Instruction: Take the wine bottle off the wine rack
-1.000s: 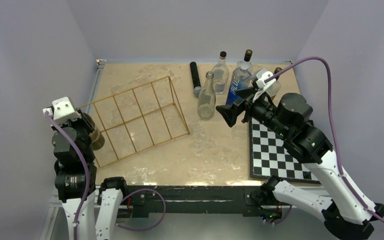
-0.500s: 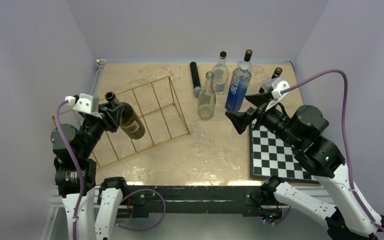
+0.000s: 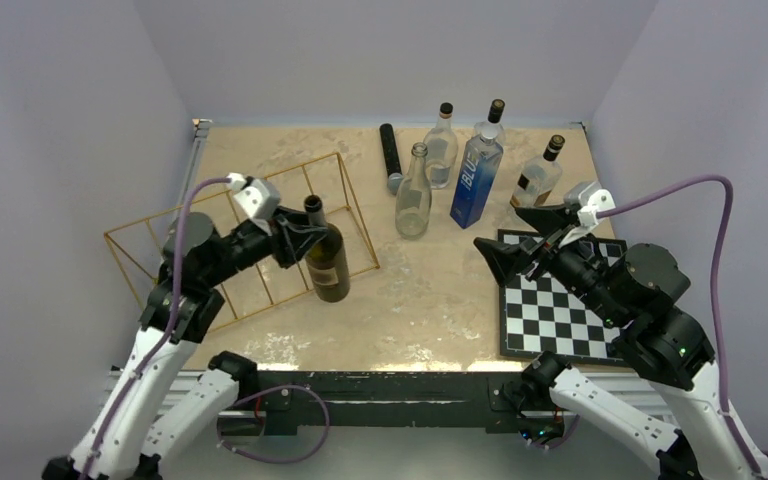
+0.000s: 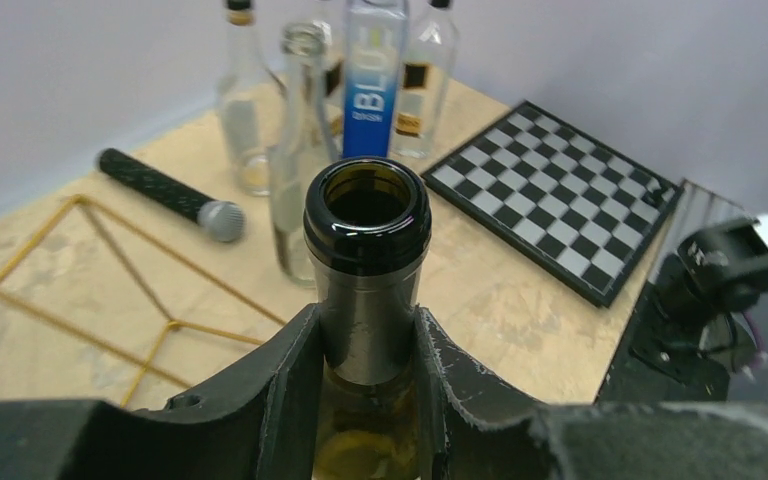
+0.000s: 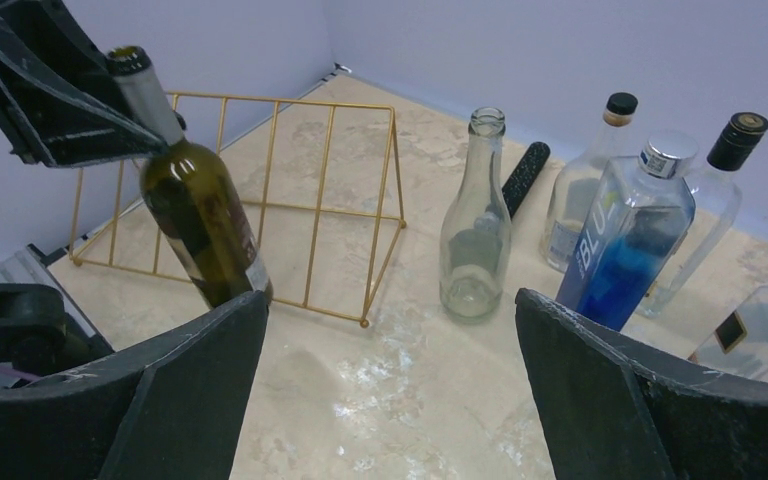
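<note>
My left gripper (image 3: 302,238) is shut on the neck of a dark green wine bottle (image 3: 326,262) and holds it nearly upright over the front right corner of the gold wire wine rack (image 3: 250,235). In the left wrist view the fingers (image 4: 295,385) clamp the neck just below the open mouth (image 4: 367,215). The right wrist view shows the bottle (image 5: 195,200) held in front of the rack (image 5: 330,190). My right gripper (image 3: 520,237) is open and empty, above the chessboard's far left corner, facing left.
A clear empty bottle (image 3: 414,193), a blue bottle (image 3: 477,172), two clear spirit bottles (image 3: 441,145) and a square bottle (image 3: 538,177) stand at the back. A black microphone (image 3: 391,157) lies beside them. A chessboard (image 3: 560,300) lies at the right.
My left arm has swung right and forward with the wine bottle, carrying it from the rack's left part to its front right corner. My right arm has drawn back to the right.
</note>
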`<act>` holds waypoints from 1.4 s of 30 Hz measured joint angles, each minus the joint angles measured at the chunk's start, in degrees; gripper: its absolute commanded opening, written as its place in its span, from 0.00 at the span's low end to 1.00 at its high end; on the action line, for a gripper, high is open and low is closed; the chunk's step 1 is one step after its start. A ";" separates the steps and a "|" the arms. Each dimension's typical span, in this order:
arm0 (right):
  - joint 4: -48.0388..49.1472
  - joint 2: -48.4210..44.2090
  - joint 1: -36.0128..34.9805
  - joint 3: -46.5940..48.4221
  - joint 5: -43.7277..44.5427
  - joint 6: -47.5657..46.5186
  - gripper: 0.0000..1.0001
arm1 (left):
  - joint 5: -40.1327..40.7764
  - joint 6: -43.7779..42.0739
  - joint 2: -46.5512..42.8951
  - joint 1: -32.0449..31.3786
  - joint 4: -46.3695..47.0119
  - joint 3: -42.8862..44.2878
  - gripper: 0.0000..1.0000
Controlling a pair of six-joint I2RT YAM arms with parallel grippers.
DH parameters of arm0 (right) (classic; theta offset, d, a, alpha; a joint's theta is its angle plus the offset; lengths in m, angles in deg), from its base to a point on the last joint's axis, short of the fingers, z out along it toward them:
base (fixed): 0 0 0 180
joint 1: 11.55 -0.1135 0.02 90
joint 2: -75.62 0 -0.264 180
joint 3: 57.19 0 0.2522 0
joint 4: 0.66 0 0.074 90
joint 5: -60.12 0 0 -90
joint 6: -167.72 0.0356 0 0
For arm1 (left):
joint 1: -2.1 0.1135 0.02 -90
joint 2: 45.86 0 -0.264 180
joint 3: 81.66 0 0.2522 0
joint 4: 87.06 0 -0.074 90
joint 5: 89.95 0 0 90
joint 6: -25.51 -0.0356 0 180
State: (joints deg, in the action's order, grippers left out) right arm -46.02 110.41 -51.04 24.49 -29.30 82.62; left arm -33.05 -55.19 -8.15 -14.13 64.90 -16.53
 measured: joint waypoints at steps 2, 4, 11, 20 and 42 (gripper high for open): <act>-0.81 -0.48 0.00 -0.07 0.81 0.02 0.99 | 3.65 -1.64 3.58 -7.65 0.81 0.00 0.00; -1.44 -0.81 0.02 -0.07 1.95 0.00 0.99 | 7.45 -3.50 7.96 -14.78 2.54 0.00 0.00; -3.15 -1.44 0.00 -0.07 5.05 -0.04 0.99 | 13.99 -6.58 22.80 -27.93 13.62 0.00 0.00; -4.00 -1.55 0.00 -0.07 6.47 -0.04 0.99 | 14.86 -6.95 32.13 -31.39 25.42 -0.02 0.00; -3.98 -0.24 0.00 -0.79 6.40 -0.02 0.99 | 15.56 -3.26 35.67 -31.54 35.15 -4.70 0.67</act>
State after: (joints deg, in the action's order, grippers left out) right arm -50.00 110.17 -51.04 23.70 -22.89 82.60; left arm -17.49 -58.45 27.52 -45.67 100.04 -21.23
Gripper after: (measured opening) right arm 0.986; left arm 0.489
